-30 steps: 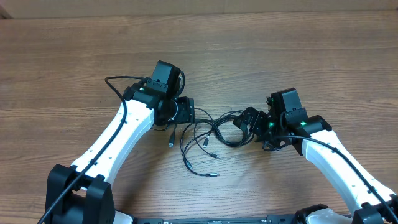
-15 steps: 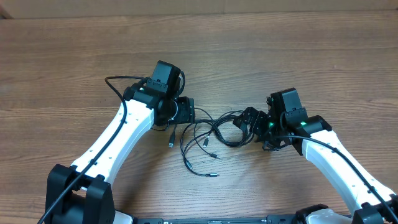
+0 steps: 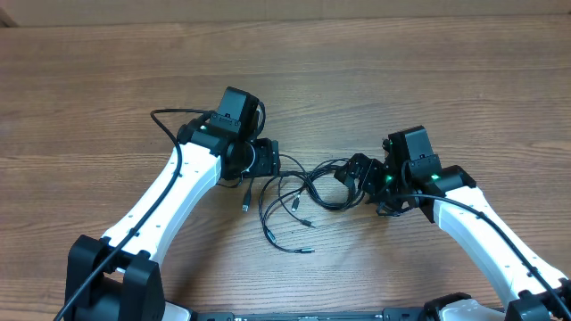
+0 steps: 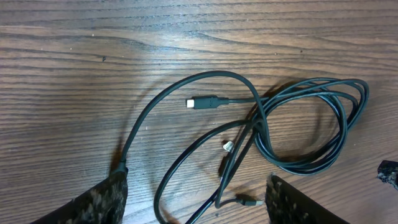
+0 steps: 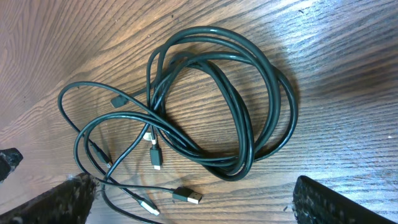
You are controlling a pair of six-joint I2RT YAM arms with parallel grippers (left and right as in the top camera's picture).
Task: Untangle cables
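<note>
The cables [image 3: 308,189] are thin black cords lying on the wooden table between my two grippers, part coiled and part loose strands with small plug ends. In the left wrist view the coil [image 4: 258,118] lies ahead, with a silver-tipped plug [image 4: 202,102] beside it. My left gripper [image 4: 196,208] is open, with loose strands running between its fingers. In the right wrist view the coil [image 5: 244,159] lies ahead and a flat plug [image 5: 186,196] lies between the open fingers of my right gripper [image 5: 196,202]. From overhead, the left gripper [image 3: 270,160] and right gripper [image 3: 351,174] flank the bundle.
The left arm's own thicker black cable [image 3: 169,120] loops out to the left of its wrist. The wooden table [image 3: 401,80] stretches far back and to both sides.
</note>
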